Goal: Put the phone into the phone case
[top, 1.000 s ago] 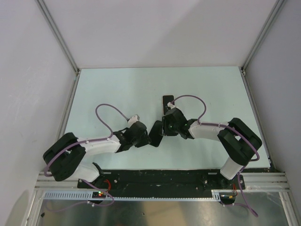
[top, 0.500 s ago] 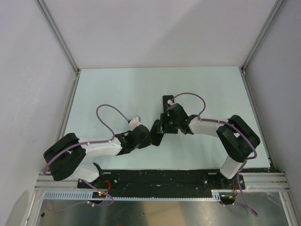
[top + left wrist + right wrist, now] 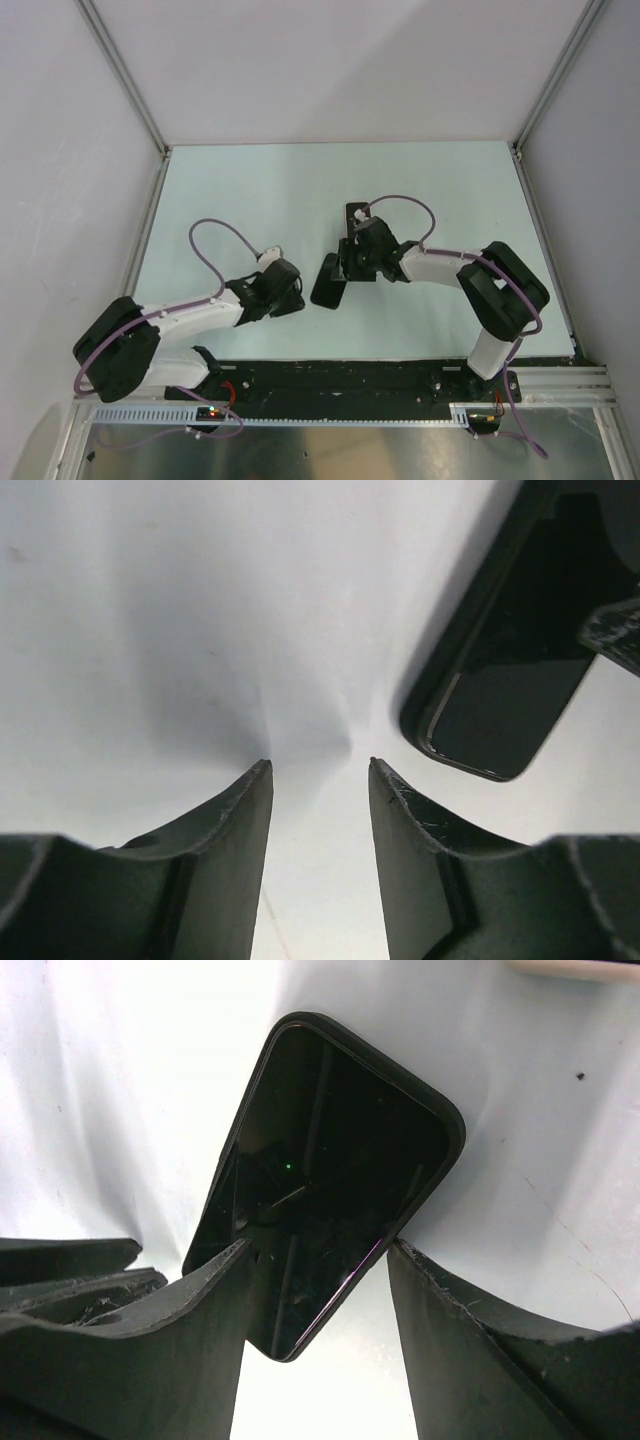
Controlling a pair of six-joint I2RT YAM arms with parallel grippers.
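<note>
The black phone [image 3: 335,1150] has a glossy screen and sits in a black case [image 3: 208,1230] whose rim shows along its left side; a purple glint runs along its right edge. In the top view the phone [image 3: 327,282] lies mid-table. My right gripper [image 3: 318,1245] straddles the phone's right edge, with one finger over its screen. It also shows in the top view [image 3: 346,268]. My left gripper [image 3: 318,763] is open and empty, on bare table left of the phone [image 3: 510,670]. In the top view it [image 3: 298,298] sits apart from the phone.
A small black rectangular object [image 3: 356,214] lies on the table just behind the right gripper. The pale green table top [image 3: 240,190] is walled by white panels on three sides. The arm bases stand at the near edge.
My left gripper has let go of the phone and pulled back to the left. The phone has shifted slightly left with the right gripper on it.
</note>
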